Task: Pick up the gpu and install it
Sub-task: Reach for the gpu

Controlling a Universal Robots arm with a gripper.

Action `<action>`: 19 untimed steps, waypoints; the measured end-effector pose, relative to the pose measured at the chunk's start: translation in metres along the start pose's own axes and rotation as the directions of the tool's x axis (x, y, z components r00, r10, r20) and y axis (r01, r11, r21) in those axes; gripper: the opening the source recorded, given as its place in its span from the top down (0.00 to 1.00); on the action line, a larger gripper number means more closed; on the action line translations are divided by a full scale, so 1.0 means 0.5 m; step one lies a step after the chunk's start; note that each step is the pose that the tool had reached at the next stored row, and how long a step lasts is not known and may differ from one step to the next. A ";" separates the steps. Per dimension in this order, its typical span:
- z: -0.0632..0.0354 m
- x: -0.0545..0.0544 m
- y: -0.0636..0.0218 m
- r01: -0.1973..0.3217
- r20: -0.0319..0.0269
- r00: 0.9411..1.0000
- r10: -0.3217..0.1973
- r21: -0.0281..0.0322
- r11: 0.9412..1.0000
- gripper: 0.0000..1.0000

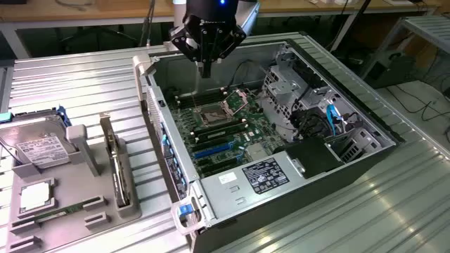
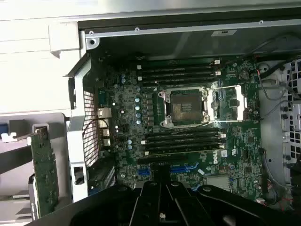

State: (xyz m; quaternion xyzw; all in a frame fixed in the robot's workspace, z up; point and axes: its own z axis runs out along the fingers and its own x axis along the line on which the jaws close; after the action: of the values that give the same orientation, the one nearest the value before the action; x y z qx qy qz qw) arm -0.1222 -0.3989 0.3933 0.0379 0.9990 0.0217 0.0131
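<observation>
The gpu (image 1: 119,168) stands on edge in a slot of the grey holder (image 1: 77,174), on the exterior view's left; from here it is a thin dark card. In the wrist view the gpu (image 2: 44,174) appears as a narrow green-faced board beside the case wall. My gripper (image 1: 205,71) hangs over the far end of the open computer case (image 1: 232,184), well away from the gpu, fingers pointing down, shut and holding nothing. The gripper (image 2: 160,190) looks straight down on the motherboard (image 2: 188,117).
A silver hard drive (image 1: 39,147) with a white label, a square chip (image 1: 35,196) and a green memory stick (image 1: 60,213) also sit in the holder. Blue card slots (image 1: 211,152) lie on the motherboard (image 1: 225,126), near the power supply (image 1: 260,176). Ribbed metal table (image 1: 393,205) surrounds the case.
</observation>
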 end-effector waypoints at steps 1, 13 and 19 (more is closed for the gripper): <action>0.000 0.003 0.000 0.000 0.000 1.000 0.000 0.000 1.000 0.89; -0.001 0.043 -0.003 0.000 0.000 1.000 0.000 0.000 1.000 0.89; -0.002 0.061 -0.005 0.000 0.000 1.000 0.000 0.000 1.000 0.89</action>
State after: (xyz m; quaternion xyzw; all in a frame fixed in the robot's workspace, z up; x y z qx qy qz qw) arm -0.1530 -0.3989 0.3933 0.0379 0.9990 0.0217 0.0131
